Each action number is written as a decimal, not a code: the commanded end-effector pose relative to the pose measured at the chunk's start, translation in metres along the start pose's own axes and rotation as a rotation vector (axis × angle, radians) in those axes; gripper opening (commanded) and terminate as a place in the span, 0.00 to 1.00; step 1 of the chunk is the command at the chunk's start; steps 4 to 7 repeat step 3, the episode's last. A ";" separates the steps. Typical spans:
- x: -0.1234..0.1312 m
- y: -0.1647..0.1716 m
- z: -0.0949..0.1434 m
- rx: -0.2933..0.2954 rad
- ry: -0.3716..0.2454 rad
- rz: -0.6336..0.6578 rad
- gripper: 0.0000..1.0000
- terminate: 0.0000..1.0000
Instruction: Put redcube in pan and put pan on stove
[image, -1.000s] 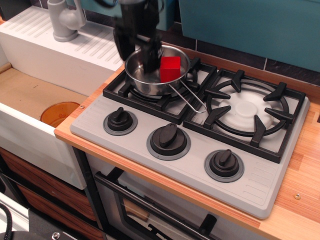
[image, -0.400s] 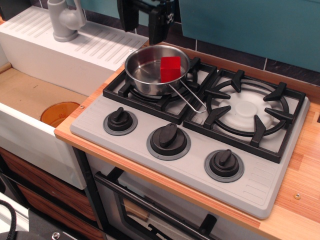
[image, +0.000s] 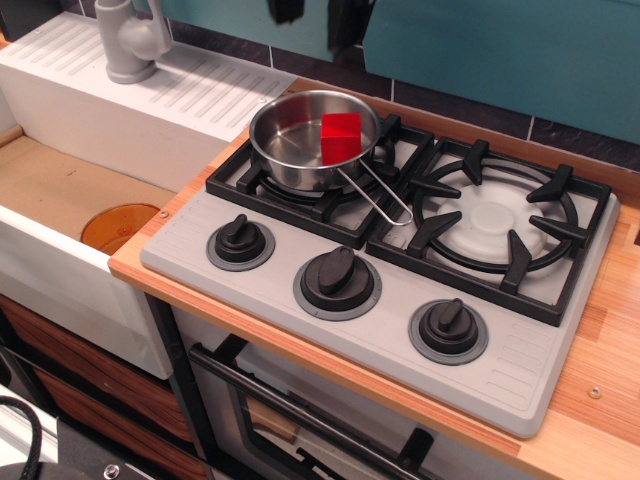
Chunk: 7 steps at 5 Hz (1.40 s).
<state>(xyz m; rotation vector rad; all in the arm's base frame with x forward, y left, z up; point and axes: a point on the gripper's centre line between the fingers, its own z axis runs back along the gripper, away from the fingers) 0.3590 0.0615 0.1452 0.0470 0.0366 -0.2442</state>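
Note:
The shiny steel pan (image: 296, 143) rests on the left black grate of the grey stove (image: 520, 365), its wire handle pointing toward the front right. Inside the pan, against its right wall, sits the redcube (image: 341, 137). My gripper (image: 316, 14) hangs high above the pan at the top edge of the view; only the two dark fingertips (image: 286, 10) show, spread apart with nothing between them.
The right burner grate (image: 500, 220) is bare. Three black knobs (image: 338, 279) line the stove front. A white sink unit (image: 60, 215) with a grey tap (image: 130, 40) and an orange bowl stands to the left. A teal wall runs behind.
My gripper has let go inside the pan and risen straight up, almost out of the frame. The pan and the redcube have stayed in place on the left burner.

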 end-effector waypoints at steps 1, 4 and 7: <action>0.012 -0.007 0.026 0.031 -0.088 -0.011 1.00 0.00; 0.008 -0.023 0.023 0.046 -0.077 -0.025 1.00 1.00; 0.008 -0.023 0.023 0.046 -0.077 -0.025 1.00 1.00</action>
